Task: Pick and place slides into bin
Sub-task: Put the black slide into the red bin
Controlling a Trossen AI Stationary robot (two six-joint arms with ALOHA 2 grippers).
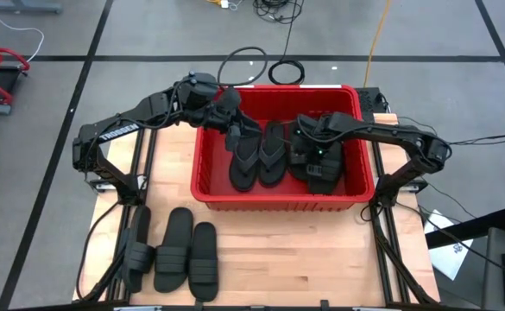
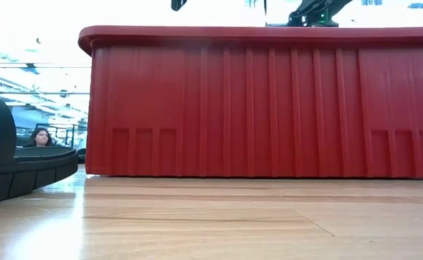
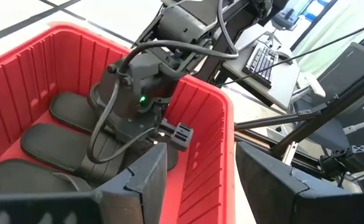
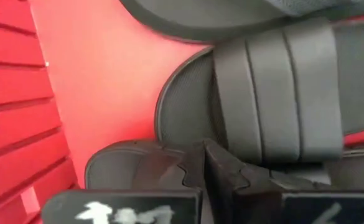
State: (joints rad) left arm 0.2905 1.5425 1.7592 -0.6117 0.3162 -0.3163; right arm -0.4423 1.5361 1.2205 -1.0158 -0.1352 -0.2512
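Three left on the table: three slides [image 1: 176,255] lie side by side at the near left corner of the wooden table [image 1: 304,259], well apart from the bin; the dark shape at the table's left edge is the leftmost of them, tilted on its side.
Nearest slide, low view: one slide [image 2: 12,162] fills the left edge of that view, flat on the wood, with the bin's red wall behind it.
Bin: the red bin [image 1: 278,203] stands at the far middle of the table, upright.
Already in the bin: several slides rest on its floor, two long ones [image 1: 256,155] near the middle and a darker heap [image 1: 317,160] toward the right wall; the exact count is hidden by the arms.
Right gripper: the right gripper [image 1: 314,162] is down inside the bin over that heap, fingers together and empty, just above a ribbed-strap slide [image 4: 275,93].
Left gripper: the left gripper [image 1: 233,130] hangs over the bin's far left part, fingers [image 3: 145,180] apart, nothing between them.
Judgement: more than half looks done; the near group on the table is what remains to fetch.
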